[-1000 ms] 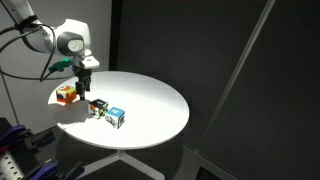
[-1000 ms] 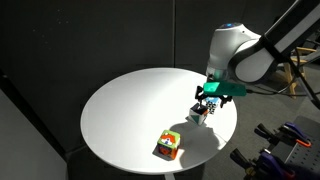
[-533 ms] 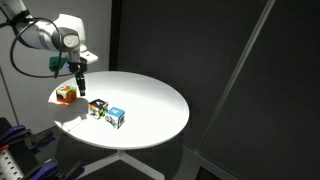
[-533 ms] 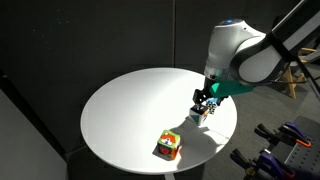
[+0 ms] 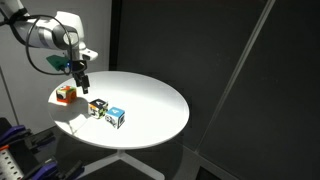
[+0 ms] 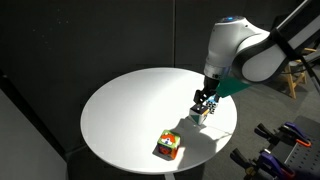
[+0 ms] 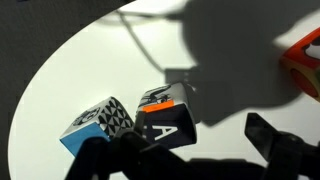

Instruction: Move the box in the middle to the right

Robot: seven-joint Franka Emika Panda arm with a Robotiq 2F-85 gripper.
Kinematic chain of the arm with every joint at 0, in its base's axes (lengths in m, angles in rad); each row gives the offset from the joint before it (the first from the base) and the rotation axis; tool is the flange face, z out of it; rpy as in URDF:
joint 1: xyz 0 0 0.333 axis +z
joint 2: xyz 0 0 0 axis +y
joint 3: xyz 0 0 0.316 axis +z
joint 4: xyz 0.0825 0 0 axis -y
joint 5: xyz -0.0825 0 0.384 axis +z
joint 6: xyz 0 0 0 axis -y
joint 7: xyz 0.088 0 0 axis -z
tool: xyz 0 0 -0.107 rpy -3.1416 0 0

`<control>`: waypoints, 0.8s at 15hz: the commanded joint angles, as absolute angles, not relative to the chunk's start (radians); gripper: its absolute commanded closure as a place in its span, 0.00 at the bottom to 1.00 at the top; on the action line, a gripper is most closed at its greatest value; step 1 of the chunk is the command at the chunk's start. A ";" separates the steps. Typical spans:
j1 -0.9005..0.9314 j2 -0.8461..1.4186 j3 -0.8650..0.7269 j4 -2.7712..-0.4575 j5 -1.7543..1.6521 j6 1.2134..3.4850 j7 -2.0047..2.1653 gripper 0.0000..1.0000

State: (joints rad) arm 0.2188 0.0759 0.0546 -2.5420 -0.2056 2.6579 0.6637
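Observation:
The dark box sits on the round white table between an orange-red cube and a blue-and-white cube. In the wrist view the dark box shows a white letter A and an orange stripe. The blue-and-white cube touches it, and the orange-red cube is at the right edge. My gripper hangs above the table between the orange-red cube and the box. It is open and empty. In an exterior view the gripper partly hides the box.
The three cubes lie near the table's rim on the robot's side, with the orange-red cube apart from the other two. Dark curtains surround the table. The arm's shadow falls on the table between the cubes.
The arm has shifted a little sideways, away from the box toward the orange-red cube. The cubes have not moved and the gripper stays open.

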 commanded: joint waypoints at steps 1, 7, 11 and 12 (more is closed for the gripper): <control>0.203 0.076 0.071 -2.542 -0.206 2.656 0.663 0.00; 0.205 0.059 0.076 -2.563 -0.211 2.684 0.648 0.00; 0.208 0.009 0.100 -2.610 -0.192 2.750 0.579 0.00; 0.208 -0.003 0.109 -2.622 -0.174 2.765 0.549 0.00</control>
State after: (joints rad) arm 0.2189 0.0637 0.0830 -2.5659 -0.2056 2.7266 0.6284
